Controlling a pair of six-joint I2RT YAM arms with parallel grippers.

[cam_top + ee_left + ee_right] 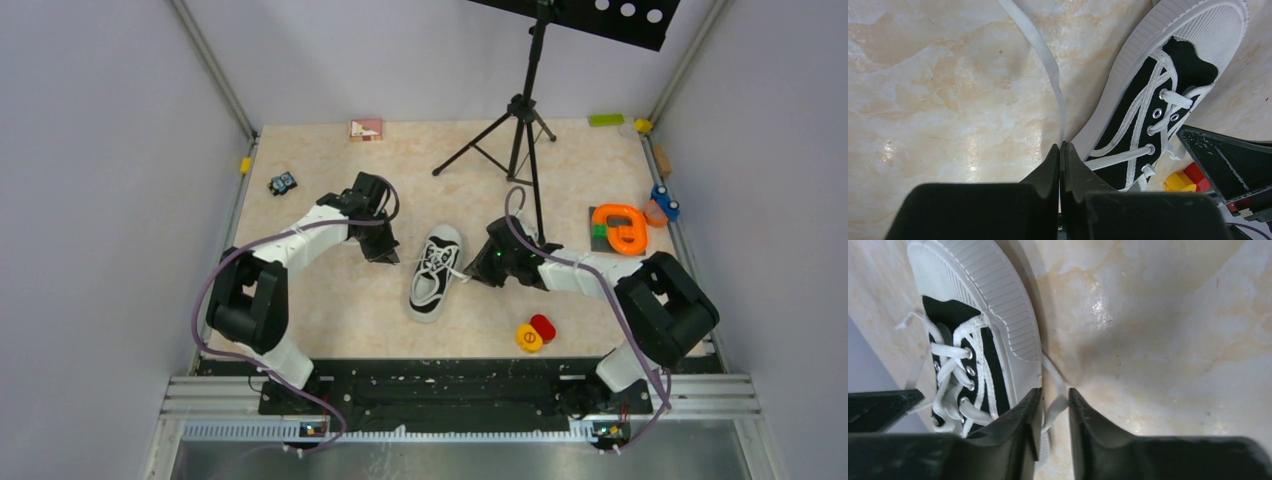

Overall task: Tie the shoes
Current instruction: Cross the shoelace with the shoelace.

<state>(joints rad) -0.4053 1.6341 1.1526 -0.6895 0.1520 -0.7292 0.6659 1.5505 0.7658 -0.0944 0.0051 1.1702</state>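
Knotting is all ahead: the sneaker (436, 273) lies mid-way across the table (330, 300), the left gripper (1062, 149) pinches one lace end (1044, 52) in closed jaws, and the right gripper (1054, 396) stands narrowly apart around the other lace end (1055, 409).

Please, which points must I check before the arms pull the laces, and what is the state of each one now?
1. Left gripper pinches the long lace strand: ok, the jaws are shut on it.
2. Right gripper pinches the other lace end: not ok. The lace lies between the fingers, but a gap shows.
3. Sneaker sits sole down between the two arms: ok.
4. Strands already crossed into a knot: cannot tell.
5. Yellow piece lies apart from the sneaker: ok.
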